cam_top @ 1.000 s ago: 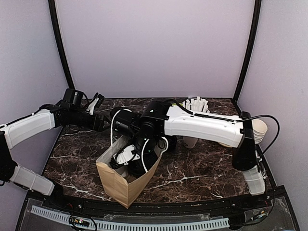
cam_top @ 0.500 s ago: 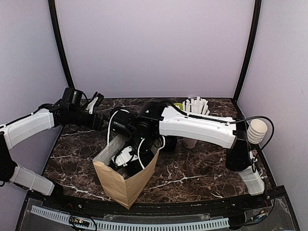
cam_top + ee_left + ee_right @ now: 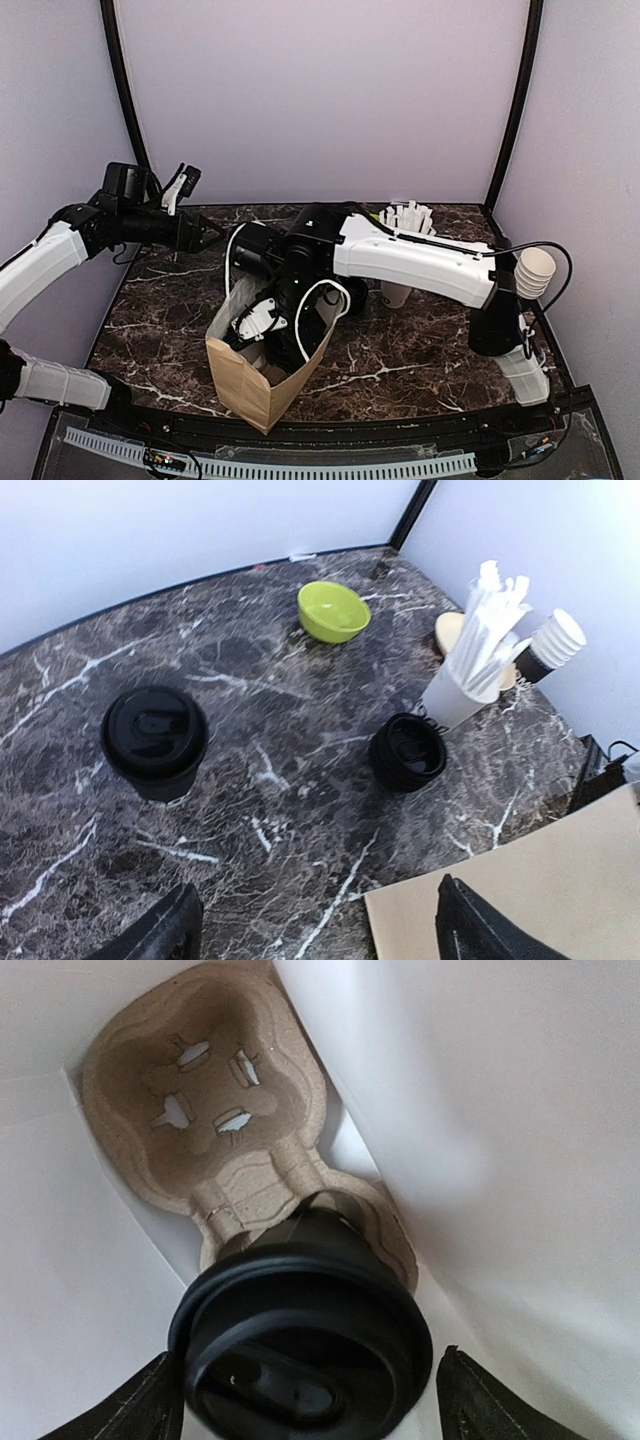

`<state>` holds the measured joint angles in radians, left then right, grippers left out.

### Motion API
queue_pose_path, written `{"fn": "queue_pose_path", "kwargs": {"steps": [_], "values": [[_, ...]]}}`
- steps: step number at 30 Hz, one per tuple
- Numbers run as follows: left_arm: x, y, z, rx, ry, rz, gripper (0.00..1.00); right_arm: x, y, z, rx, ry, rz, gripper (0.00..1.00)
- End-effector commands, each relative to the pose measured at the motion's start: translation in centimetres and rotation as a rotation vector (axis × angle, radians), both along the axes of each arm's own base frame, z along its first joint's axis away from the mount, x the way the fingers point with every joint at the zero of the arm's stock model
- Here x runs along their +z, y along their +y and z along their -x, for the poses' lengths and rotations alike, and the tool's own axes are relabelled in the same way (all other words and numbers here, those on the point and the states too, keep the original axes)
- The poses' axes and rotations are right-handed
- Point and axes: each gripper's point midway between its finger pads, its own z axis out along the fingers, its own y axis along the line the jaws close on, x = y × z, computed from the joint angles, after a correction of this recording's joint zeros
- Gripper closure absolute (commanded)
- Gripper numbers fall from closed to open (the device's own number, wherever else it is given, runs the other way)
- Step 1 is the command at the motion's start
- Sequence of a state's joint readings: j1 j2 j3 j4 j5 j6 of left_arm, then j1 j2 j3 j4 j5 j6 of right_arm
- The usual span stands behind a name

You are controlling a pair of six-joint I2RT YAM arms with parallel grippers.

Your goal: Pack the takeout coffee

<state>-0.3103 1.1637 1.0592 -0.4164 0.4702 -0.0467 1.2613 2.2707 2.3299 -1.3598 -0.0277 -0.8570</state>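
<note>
- The right pincer [image 3: 305,1356] reaches down inside the paper bag [image 3: 262,385], its fingers spread wide.
- A lidded coffee cup [image 3: 300,1332] stands directly below this pincer, between the two fingers. Each finger sits just beside the black lid and seems to be clear of it, though the close view makes the gap hard to judge.
- That cup sits in the pocket of the cardboard carrier [image 3: 200,1090] closest to the pincer. The carrier's other pocket, farther ahead of the pincer, holds nothing.
- The left pincer [image 3: 315,885] hangs high above the surface [image 3: 260,680], wide open with nothing between its fingers.
- A second coffee cup [image 3: 155,742], also lidded, stands upright on the surface ahead of the left pincer and to its left.
- A stack of black lids [image 3: 407,752] sits ahead of the left pincer and slightly to its right.
- Beyond the lids stands a cup of straws [image 3: 465,675], with nested lidless cups [image 3: 552,645] standing past it.
- A green bowl [image 3: 333,611] rests far ahead, near the back wall.
- A corner of the bag lies just under the left pincer's right finger.
</note>
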Motion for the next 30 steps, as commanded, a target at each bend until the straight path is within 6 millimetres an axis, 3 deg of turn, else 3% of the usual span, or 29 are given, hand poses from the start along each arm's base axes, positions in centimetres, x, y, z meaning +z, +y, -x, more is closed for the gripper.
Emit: {"fn": "queue_pose_path", "kwargs": {"steps": [1, 6, 9, 16, 24, 30], "values": [[7.0, -1.2, 3.8, -0.112, -0.093, 0.149, 0.16, 4.3, -0.7, 0.2, -0.038, -0.030, -0.085, 0.08], [12.4, -2.7, 8.8, -0.243, -0.164, 0.295, 0.14, 4.0, -1.4, 0.2, -0.034, -0.034, -0.066, 0.11], [13.2, -4.0, 11.1, -0.318, -0.174, 0.316, 0.14, 2.8, -1.8, 0.0, -0.035, -0.036, -0.027, 0.17], [12.8, -5.7, 13.6, -0.381, -0.119, 0.326, 0.15, 2.7, -2.2, -0.6, -0.057, -0.050, -0.020, 0.19], [10.2, -8.3, 13.3, -0.408, -0.058, 0.260, 0.21, 3.0, -2.5, -1.5, -0.084, -0.070, -0.025, 0.16], [8.1, -8.8, 12.9, -0.410, -0.027, 0.212, 0.26, 4.9, -2.8, -1.8, -0.090, -0.057, -0.077, 0.15]]}}
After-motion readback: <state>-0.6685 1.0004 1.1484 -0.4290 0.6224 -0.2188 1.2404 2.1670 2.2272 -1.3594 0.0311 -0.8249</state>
